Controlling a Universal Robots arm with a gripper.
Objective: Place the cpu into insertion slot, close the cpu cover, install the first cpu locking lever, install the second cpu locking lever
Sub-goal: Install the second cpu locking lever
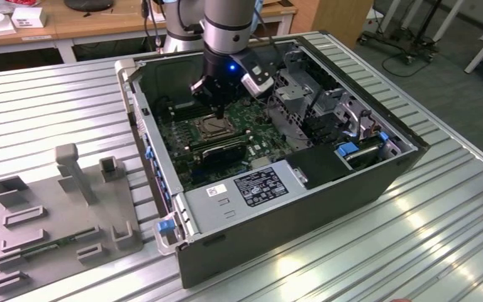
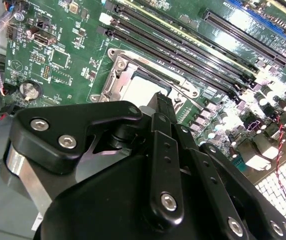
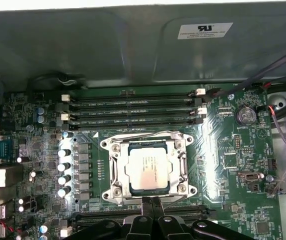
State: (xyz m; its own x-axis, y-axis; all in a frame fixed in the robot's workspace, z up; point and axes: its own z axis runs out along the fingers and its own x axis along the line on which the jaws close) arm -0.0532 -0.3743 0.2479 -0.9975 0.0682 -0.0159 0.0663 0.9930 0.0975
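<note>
1. Inside the case (image 1: 367, 182), on the motherboard (image 3: 223, 165): the cpu (image 3: 148, 170) lay flat in the slot (image 3: 114, 170), so seating looked done.
2. Cover (image 3: 183, 167): framing the cpu, apparently lowered over it; lever positions could not be read.
3. Gripper (image 3: 152, 207): poised at the slot's edge, fingers pressed together, holding nothing.
4. Room: memory slots (image 3: 133, 112) ran close along the slot's far side; case walls and a drive cage (image 1: 296, 100) hemmed the arm's approach from above.

one cpu (image 3: 148, 170), one gripper (image 3: 152, 201)
</note>
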